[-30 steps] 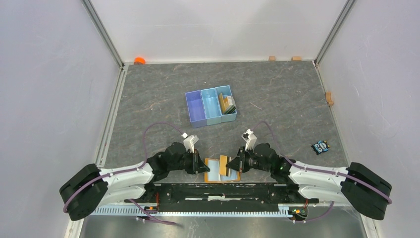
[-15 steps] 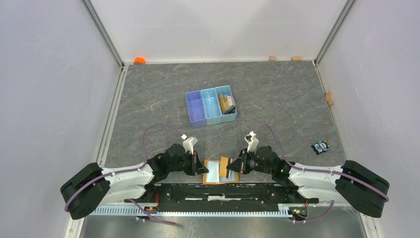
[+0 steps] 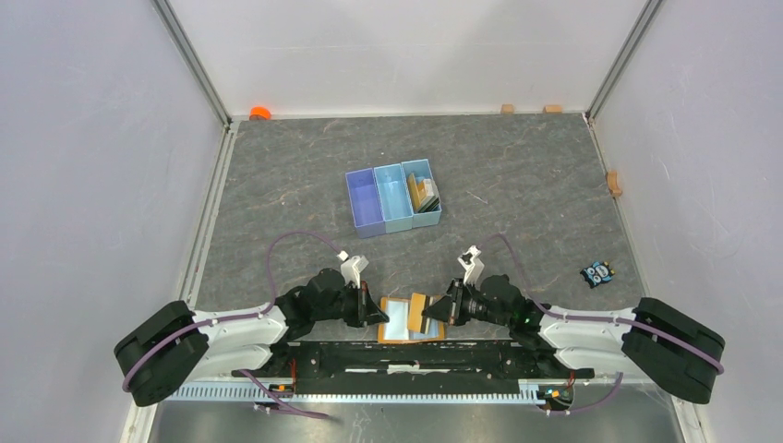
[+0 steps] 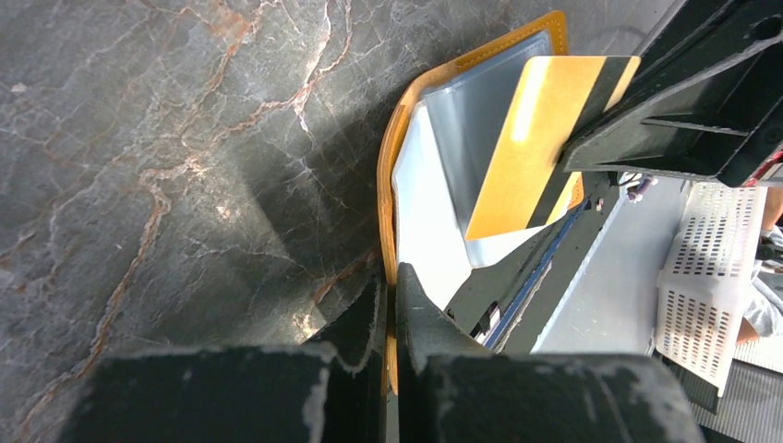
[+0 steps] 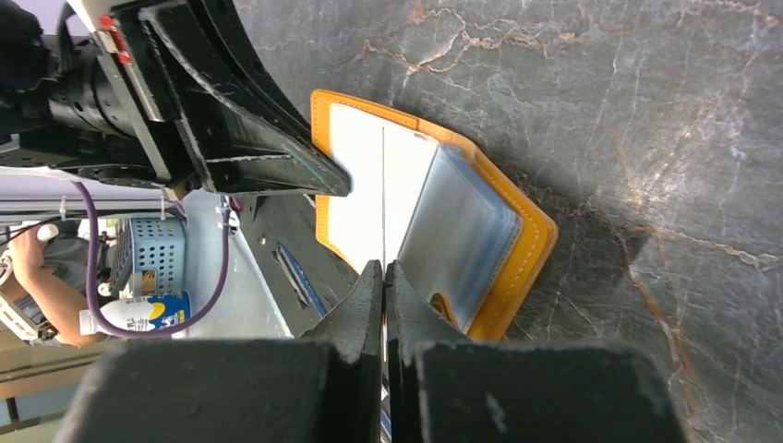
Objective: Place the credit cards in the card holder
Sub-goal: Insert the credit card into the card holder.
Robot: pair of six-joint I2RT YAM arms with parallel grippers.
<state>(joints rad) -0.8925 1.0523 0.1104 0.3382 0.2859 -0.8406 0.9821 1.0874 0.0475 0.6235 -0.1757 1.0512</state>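
**Left hand (image 4: pixel 390 288) pins card holder (image 5: pixel 406 198), right hand (image 5: pixel 384 270) brings gold card (image 4: pixel 517 148)**

Both are pinched shut. The card holder lies open on the counter (image 5: pixel 646 111), the gold card tilted over it. Feed the card's lower edge slowly into the clear pocket (image 5: pixel 457 231), rim held down.

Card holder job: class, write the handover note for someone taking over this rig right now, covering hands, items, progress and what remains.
Left hand: shut, pinching the edge of the open orange-tan bifold wallet.
Right hand: shut on a gold-yellow flat card with a black stripe, tilted over the wallet's clear panel.
Other cards: in the right compartment of the blue plastic three-compartment tray.
Done: wallet opened, one card fetched. To do: slot it, then the rest.
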